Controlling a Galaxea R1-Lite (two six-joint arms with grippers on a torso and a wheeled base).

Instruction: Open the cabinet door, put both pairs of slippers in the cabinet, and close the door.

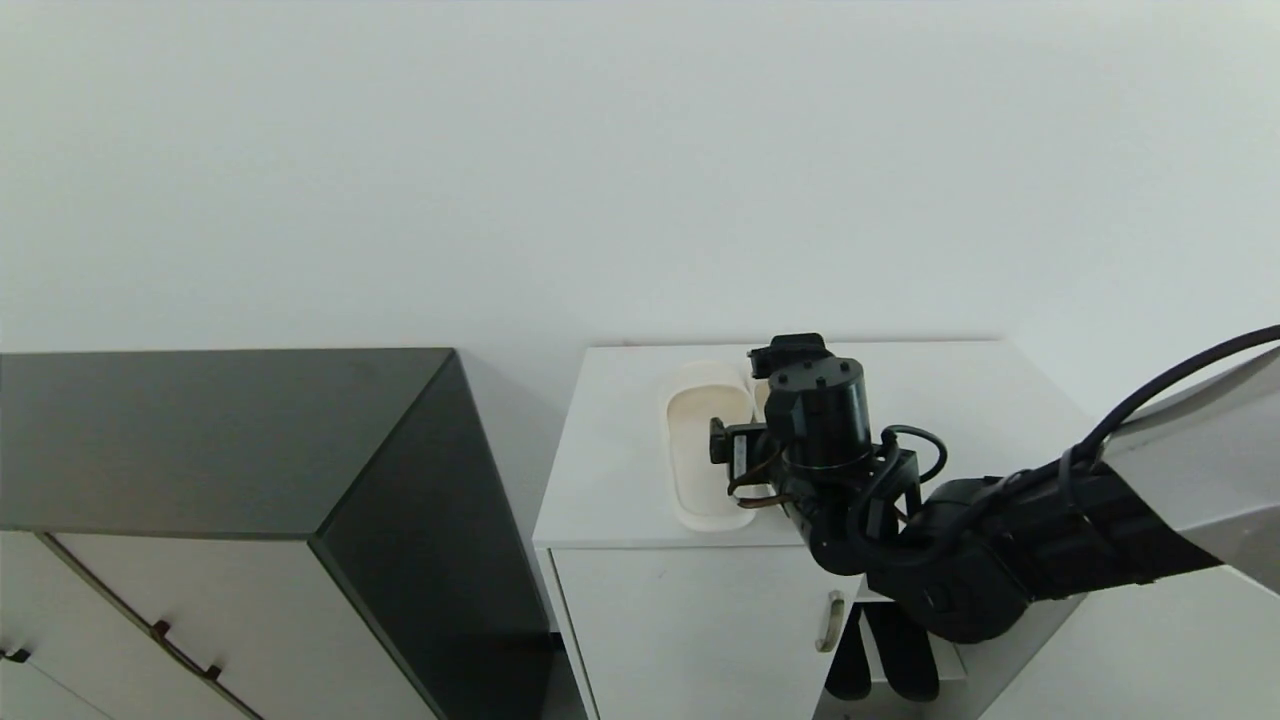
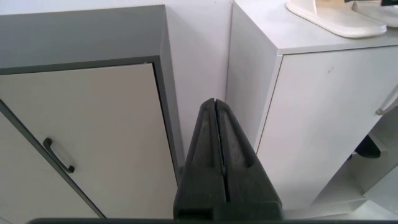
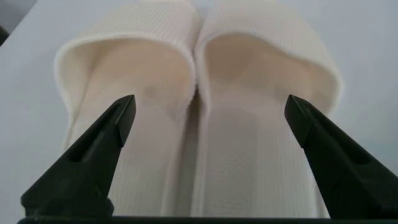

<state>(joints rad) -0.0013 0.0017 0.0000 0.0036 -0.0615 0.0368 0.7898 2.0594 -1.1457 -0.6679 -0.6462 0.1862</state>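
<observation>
A pair of cream slippers (image 1: 705, 450) (image 3: 199, 93) lies side by side on top of the white cabinet (image 1: 620, 470). My right gripper (image 1: 785, 355) (image 3: 208, 118) hangs open just over them, one finger above each slipper, and my arm covers most of the right slipper in the head view. Lower down, the cabinet's front panel carries a handle (image 1: 830, 620) (image 2: 388, 99). To the right of it the inside is open, and a pair of dark slippers (image 1: 885, 660) (image 2: 370, 146) stands there. My left gripper (image 2: 216, 109) is shut and empty, low in front of the gap between the two cabinets.
A dark grey cabinet (image 1: 200, 430) (image 2: 81, 37) with pale doors and small dark handles (image 2: 59, 155) stands left of the white one, with a narrow gap between them. A plain white wall runs behind both.
</observation>
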